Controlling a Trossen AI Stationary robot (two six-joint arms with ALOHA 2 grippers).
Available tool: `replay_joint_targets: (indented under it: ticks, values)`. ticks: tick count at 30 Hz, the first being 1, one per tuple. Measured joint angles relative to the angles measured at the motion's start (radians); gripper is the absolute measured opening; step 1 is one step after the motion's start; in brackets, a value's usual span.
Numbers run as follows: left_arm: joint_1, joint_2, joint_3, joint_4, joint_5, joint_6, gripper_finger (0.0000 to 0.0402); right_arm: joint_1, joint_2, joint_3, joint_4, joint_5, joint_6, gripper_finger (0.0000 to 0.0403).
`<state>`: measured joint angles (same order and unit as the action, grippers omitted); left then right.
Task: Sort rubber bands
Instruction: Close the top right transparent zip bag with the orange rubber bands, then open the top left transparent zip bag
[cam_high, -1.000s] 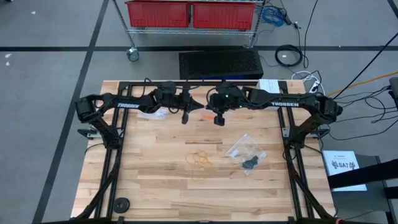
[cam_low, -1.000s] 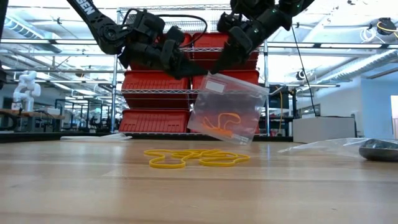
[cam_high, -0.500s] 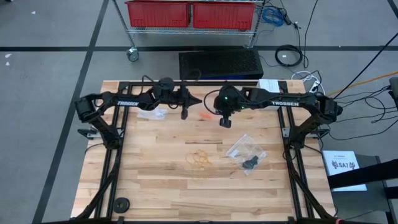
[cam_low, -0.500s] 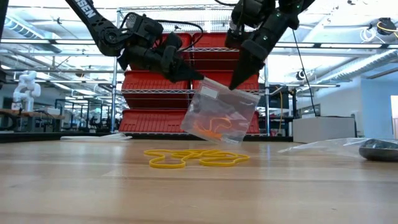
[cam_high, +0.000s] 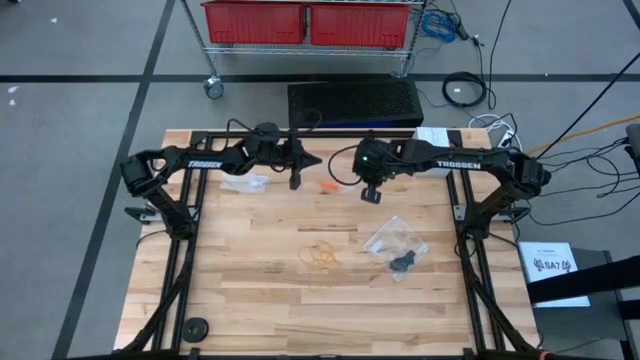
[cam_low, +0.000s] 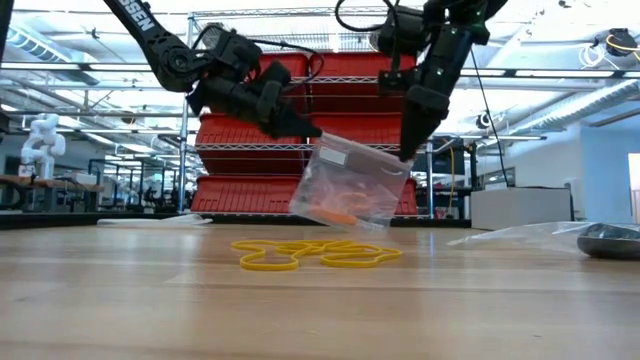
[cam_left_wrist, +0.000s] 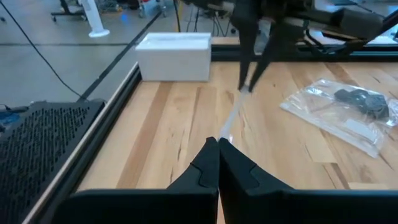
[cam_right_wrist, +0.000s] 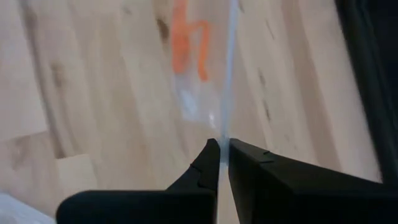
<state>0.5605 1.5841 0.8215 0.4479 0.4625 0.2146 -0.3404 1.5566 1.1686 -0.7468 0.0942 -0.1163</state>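
Observation:
A clear plastic bag (cam_low: 350, 185) with orange rubber bands (cam_low: 335, 212) inside hangs between my two grippers over the far middle of the table. My left gripper (cam_low: 315, 133) is shut on its upper left corner. My right gripper (cam_low: 405, 155) is shut on its upper right corner, pointing steeply down. In the high view the orange bands (cam_high: 326, 187) show between the left gripper (cam_high: 296, 181) and the right gripper (cam_high: 372, 196). Several pale yellow rubber bands (cam_high: 322, 255) lie loose on the table's middle. Black bands lie inside a second clear bag (cam_high: 395, 245). My left gripper pinches the bag's top edge at its left corner (cam_left_wrist: 222, 135) between its two fingers, coming slanting down from the table's left. The bag hangs below, tilted. My right gripper pinches the same top edge at its right corner (cam_right_wrist: 225, 127) between its two fingers, from above, pointing steeply down. The edge runs between the two grips, and the bag with the orange bands (cam_right_wrist: 186, 43) hangs below.
A third clear bag (cam_high: 245, 183) lies at the far left under the left arm. A white box (cam_left_wrist: 174, 56) stands at the table's far right corner. A black round weight (cam_high: 196, 327) sits near the front left corner. Bare wood lies along the near edge.
My right gripper has tipped from slanting to pointing steeply down and has gone toward the table's right edge and a little down, still shut on the bag. The bag's right corner has sunk, so its top edge now slopes down to the right.

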Motion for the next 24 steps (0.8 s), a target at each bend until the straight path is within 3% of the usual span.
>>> replay_joint_targets:
  ticks: [4, 8, 12, 18, 21, 24]
  values:
    - [0.002, 0.0, 0.0, -0.034, -0.012, 0.001, 0.0, -0.014, 0.0, 0.0, -0.011, 0.037, 0.0, 0.0004]
    - [0.007, 0.0, 0.0, -0.069, -0.102, 0.005, 0.0, -0.03, 0.002, -0.005, -0.024, 0.095, 0.022, 0.0017]
    - [0.013, 0.0, 0.0, -0.115, -0.204, 0.012, 0.0012, -0.04, 0.001, 0.004, -0.027, 0.148, 0.027, 0.005]
    - [0.034, -0.001, -0.001, -0.166, -0.217, 0.03, 0.0055, -0.046, 0.001, 0.047, 0.015, 0.235, 0.008, 0.0117]
    - [0.053, -0.001, -0.001, -0.22, -0.218, 0.034, 0.0077, -0.059, 0.0, 0.066, 0.042, 0.226, 0.002, 0.0146]
    - [0.07, -0.018, -0.001, -0.358, -0.283, 0.064, 0.0081, -0.085, 0.0, 0.065, 0.034, 0.087, 0.004, 0.0155]
